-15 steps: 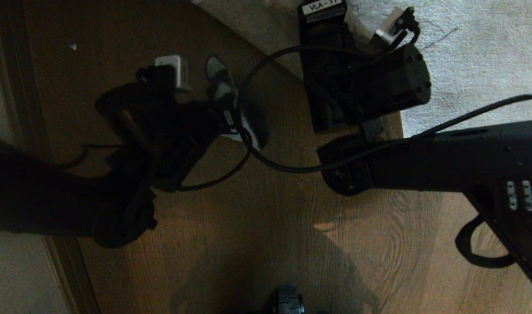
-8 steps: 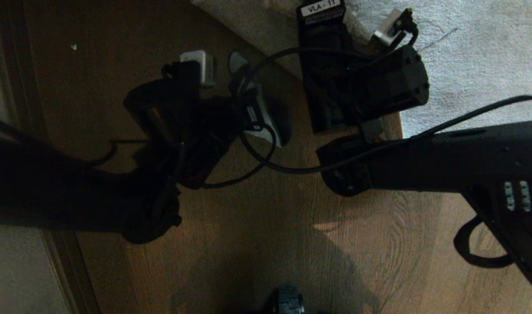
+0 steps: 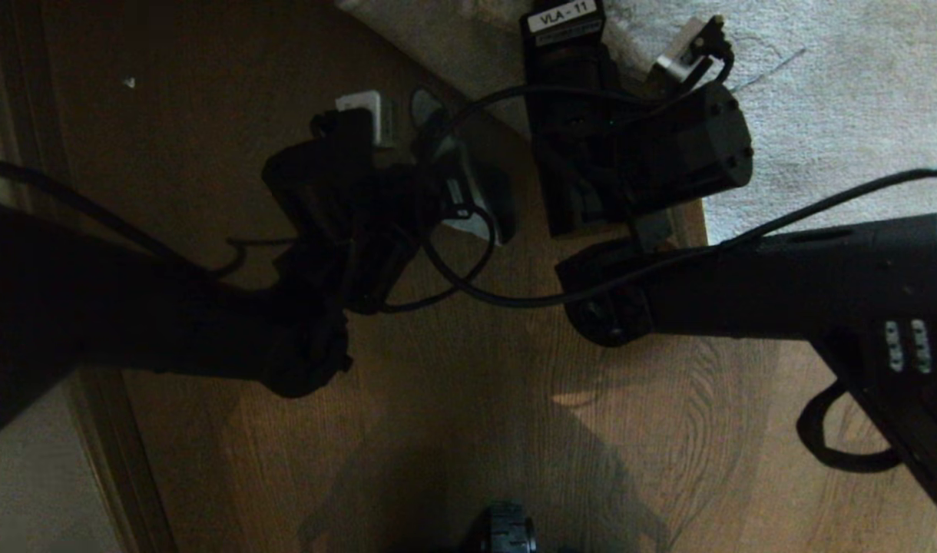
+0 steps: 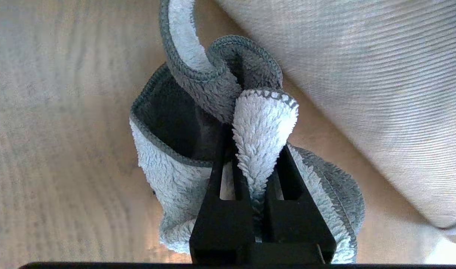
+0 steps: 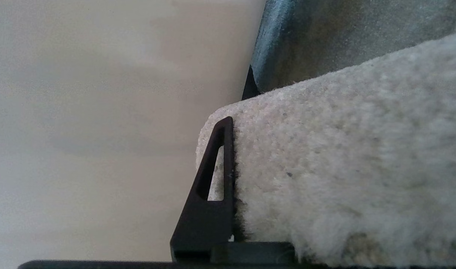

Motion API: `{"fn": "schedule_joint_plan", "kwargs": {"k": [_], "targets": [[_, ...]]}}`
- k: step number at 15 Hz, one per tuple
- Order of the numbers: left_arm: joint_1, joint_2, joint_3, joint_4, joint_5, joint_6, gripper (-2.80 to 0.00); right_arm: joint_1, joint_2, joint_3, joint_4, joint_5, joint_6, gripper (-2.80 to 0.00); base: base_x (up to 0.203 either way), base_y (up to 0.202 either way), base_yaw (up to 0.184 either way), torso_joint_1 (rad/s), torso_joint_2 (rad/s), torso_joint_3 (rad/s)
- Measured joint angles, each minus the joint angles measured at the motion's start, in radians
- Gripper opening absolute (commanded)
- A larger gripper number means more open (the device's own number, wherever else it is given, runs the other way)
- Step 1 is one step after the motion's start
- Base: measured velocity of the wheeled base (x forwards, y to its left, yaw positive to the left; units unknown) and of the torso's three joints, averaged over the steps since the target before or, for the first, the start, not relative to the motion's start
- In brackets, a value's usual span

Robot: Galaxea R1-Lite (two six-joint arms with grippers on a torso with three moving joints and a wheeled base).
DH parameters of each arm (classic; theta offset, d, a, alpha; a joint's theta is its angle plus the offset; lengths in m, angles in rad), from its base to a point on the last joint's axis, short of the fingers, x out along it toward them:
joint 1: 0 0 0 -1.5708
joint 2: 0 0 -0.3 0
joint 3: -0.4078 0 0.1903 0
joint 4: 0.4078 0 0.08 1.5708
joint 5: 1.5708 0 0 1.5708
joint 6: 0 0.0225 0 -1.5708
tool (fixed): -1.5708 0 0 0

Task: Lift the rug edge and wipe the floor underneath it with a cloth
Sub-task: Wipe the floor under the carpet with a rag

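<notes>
While the floor (image 3: 468,384), brown wood-grain plank, fills most of the head view, the grey-beige rug spreads across the upper right, and the rug edge (image 5: 325,168) is raised off the planks, its pale underside (image 4: 362,93) slanting above them. The right gripper (image 5: 231,175) is clamped on that edge, one black finger (image 5: 213,194) lying flat against the pile. The left gripper (image 4: 259,198) is pressed together on a fold of the grey cloth (image 4: 168,175), which bunches just beside the lifted rug.
</notes>
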State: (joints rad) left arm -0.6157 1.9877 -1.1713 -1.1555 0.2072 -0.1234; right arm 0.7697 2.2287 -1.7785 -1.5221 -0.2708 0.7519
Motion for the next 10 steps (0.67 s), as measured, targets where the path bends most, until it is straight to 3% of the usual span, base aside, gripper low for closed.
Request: {"fn": "schedule_joint_plan", "kwargs": {"k": [10], "targets": [[0.113,0.057,-0.085,0.001,0.000,0.002,-2.80,0.002,-0.004,-0.001,0.000,-0.002,-0.001,-2.80,0.000,0.000,0.000,0.000,0.00,0.000]]}}
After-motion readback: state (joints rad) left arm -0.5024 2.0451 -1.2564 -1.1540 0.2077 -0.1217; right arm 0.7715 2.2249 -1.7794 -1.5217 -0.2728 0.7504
